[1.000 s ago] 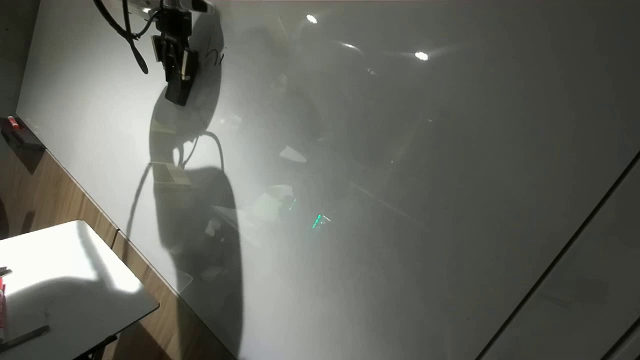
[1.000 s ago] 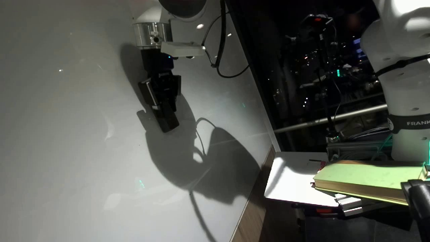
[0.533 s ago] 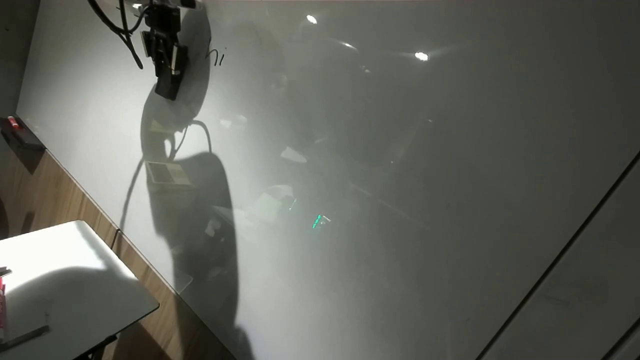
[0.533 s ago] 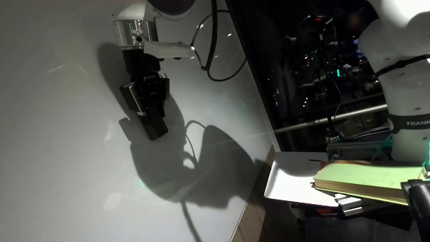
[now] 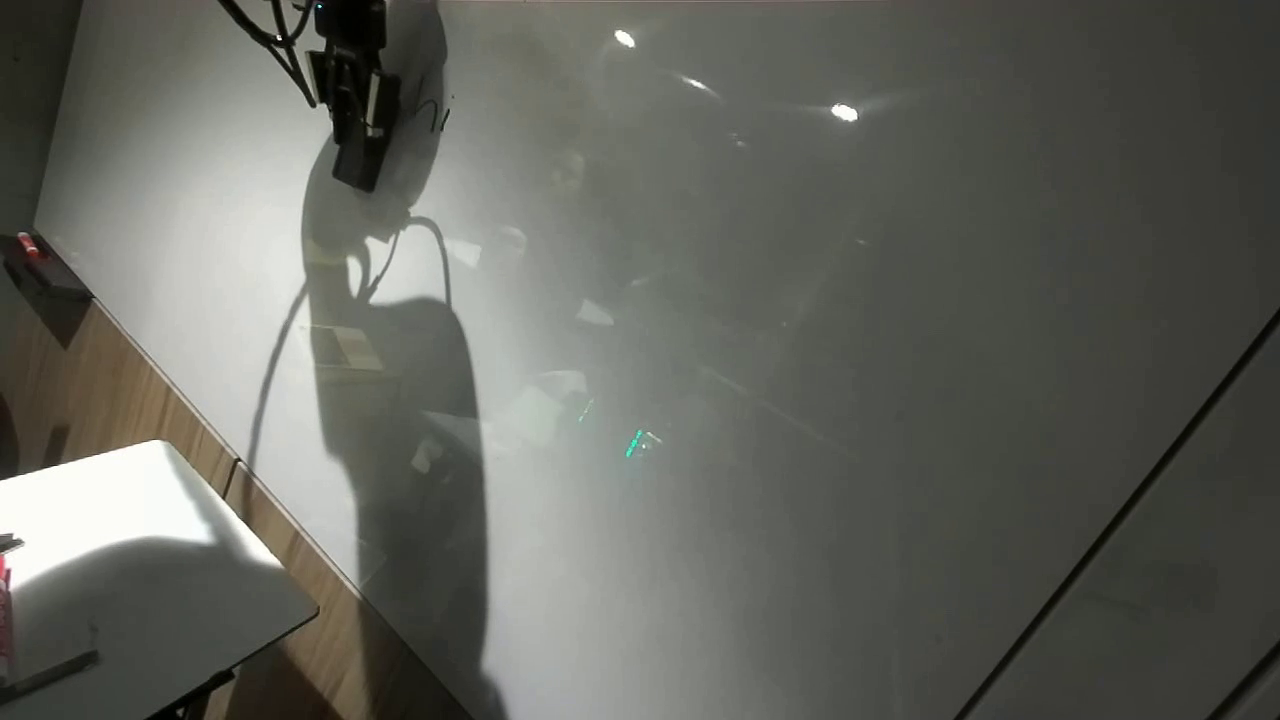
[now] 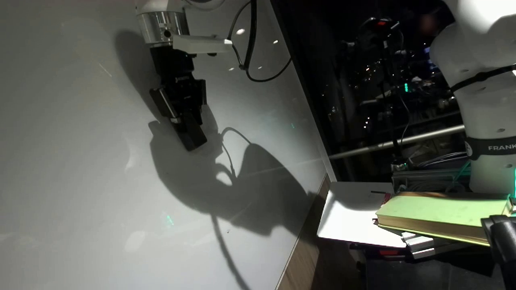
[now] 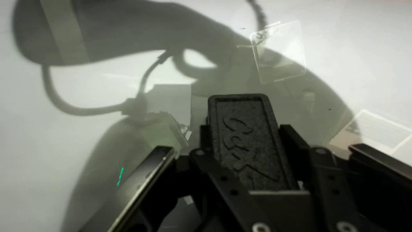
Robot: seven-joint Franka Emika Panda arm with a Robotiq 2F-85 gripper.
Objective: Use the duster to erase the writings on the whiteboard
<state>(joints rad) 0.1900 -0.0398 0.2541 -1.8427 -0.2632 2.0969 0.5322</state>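
Note:
My gripper (image 7: 246, 138) is shut on the duster (image 7: 244, 119), a dark grey block with marks scratched on its face. The fingers hold its two long sides and its far end sticks out. In both exterior views the duster (image 5: 358, 168) (image 6: 192, 135) points down along the whiteboard (image 5: 800, 520); I cannot tell whether it touches. The writings (image 5: 433, 116) show as a few thin dark strokes just right of the gripper (image 5: 362, 115), partly in its shadow. A second line does not show. In the other views I see no writing; the arm may hide it.
A white tabletop (image 5: 110, 510) stands by the board's lower edge, with a green book (image 6: 435, 213) at it. A dark box with a red pen (image 5: 28, 245) sits at the board's corner. A black cable (image 6: 253, 36) hangs beside the wrist. Shadows and reflections cover the board.
In the exterior views the gripper with the duster has moved sideways and back, and is now slightly higher on the board. The duster stays held. The visible strokes look about the same.

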